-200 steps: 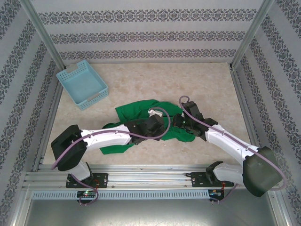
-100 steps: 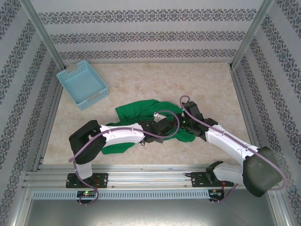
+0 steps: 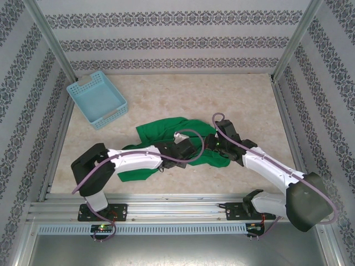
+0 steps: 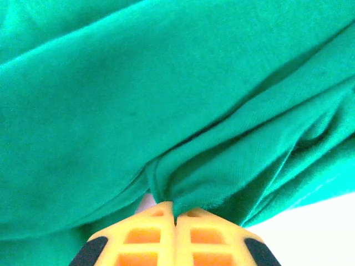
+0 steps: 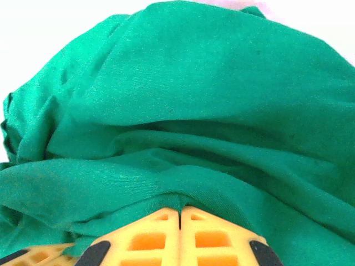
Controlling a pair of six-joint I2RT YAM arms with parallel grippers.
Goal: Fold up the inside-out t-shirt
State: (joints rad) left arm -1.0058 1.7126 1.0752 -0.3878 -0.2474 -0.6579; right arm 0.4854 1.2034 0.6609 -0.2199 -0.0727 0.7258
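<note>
The bright green t-shirt [image 3: 161,132] lies crumpled in the middle of the table, partly under both arms. My left gripper [image 3: 195,151] reaches across from the left and is shut on a fold of the t-shirt [image 4: 183,183], its yellow fingertips [image 4: 155,221] pressed together with cloth pinched between them. My right gripper [image 3: 212,145] sits just to its right, also shut on a fold of the t-shirt [image 5: 177,111], its fingertips [image 5: 205,221] closed on a ridge of fabric. The two grippers are almost touching over the shirt's right part.
A light blue lattice basket [image 3: 97,98] stands at the back left, turned at an angle. Patterned walls and metal posts close in the table [image 3: 222,94] on three sides. A metal rail [image 3: 177,208] runs along the near edge.
My left gripper has come down and closed on the cloth, having been open before. The right arm has stayed put, holding its fold.
</note>
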